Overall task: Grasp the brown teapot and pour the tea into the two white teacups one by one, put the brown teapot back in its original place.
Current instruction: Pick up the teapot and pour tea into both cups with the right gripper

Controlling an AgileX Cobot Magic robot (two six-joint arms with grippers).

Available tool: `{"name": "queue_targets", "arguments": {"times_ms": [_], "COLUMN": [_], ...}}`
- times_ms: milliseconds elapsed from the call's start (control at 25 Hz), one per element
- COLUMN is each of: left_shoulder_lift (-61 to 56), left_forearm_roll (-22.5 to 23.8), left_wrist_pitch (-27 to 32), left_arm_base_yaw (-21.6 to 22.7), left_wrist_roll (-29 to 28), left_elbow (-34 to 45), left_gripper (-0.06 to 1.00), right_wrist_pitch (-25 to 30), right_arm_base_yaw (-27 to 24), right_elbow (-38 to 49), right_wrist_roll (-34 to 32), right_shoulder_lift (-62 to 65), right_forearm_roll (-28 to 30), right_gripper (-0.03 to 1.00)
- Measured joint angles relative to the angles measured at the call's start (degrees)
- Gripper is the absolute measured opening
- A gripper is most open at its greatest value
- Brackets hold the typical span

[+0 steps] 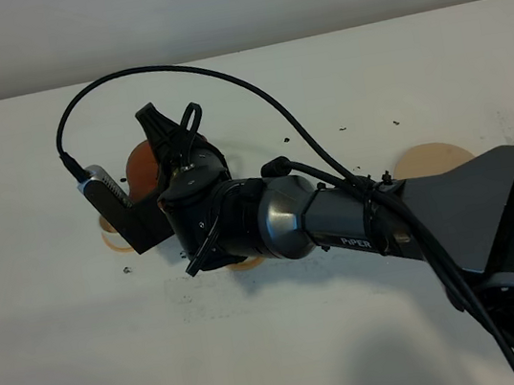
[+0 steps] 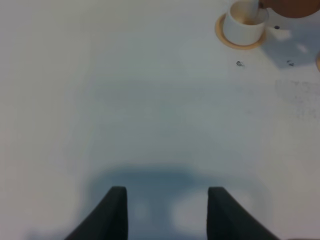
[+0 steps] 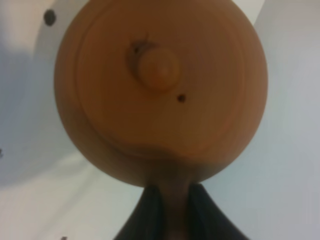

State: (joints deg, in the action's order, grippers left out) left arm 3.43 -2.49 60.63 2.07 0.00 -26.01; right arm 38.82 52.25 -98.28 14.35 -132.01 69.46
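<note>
Right arm mostly hides brown teapot

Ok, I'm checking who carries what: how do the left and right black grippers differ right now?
The left gripper is open and empty; the right gripper is shut on the handle of the round reddish-brown clay teapot. The left gripper faces mostly white table; the right gripper's view is filled by the teapot. Both have dark fingers.

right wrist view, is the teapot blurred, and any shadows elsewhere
Right wrist view: the brown teapot fills the frame, soft-edged. Left wrist view: a grey shadow on the table by the left gripper. Exterior high view: faint shadow under the right arm.
</note>
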Motion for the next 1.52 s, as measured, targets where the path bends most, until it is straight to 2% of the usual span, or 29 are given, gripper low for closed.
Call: {"name": "queue_targets", "arguments": {"times_ms": [1520], "left_shoulder_lift": [0.0], "left_forearm_roll": [0.0], "left_wrist_pitch": [0.0], "left_arm_base_yaw": [0.0], "left_wrist_roll": [0.0], "left_elbow": [0.0], "left_gripper": [0.38], "right_wrist_pitch": [0.0], "right_arm_base_yaw": [0.5], "right_elbow": [0.0], "right_wrist_roll": [1.7], "right_shoulder_lift": [1.0], "right_forearm_roll": [4.8], "right_gripper": [0.11]}}
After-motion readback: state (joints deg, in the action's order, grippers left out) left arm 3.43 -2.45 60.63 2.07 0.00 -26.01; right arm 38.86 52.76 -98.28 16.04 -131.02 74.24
